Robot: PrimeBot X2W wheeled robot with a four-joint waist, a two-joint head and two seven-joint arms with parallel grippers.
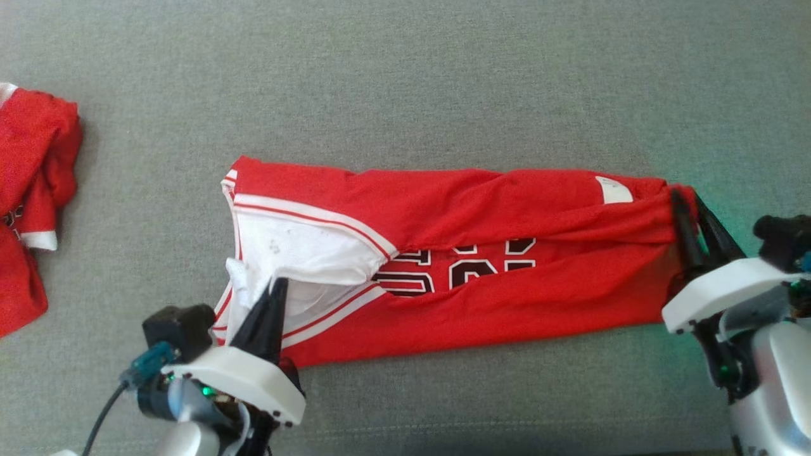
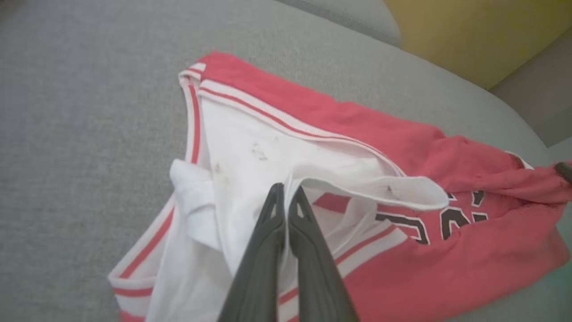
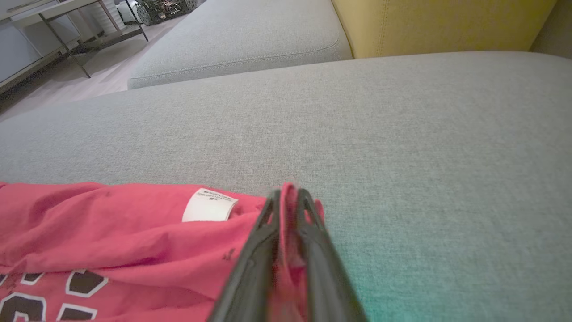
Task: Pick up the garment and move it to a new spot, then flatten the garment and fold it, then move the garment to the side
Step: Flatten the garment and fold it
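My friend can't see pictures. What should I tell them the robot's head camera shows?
A red jersey lies stretched sideways on a grey cushion, its left end pinched by the robot's left fingers and its right end by the right fingers. Another red garment sits crumpled at the left edge.

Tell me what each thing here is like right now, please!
jersey: lying on the couch, folded over lengthwise, stretched between both hands.
left hand: shut on the jersey's white end.
right hand: pinching the jersey's red end.
other red top: crumpled in a heap, untouched.
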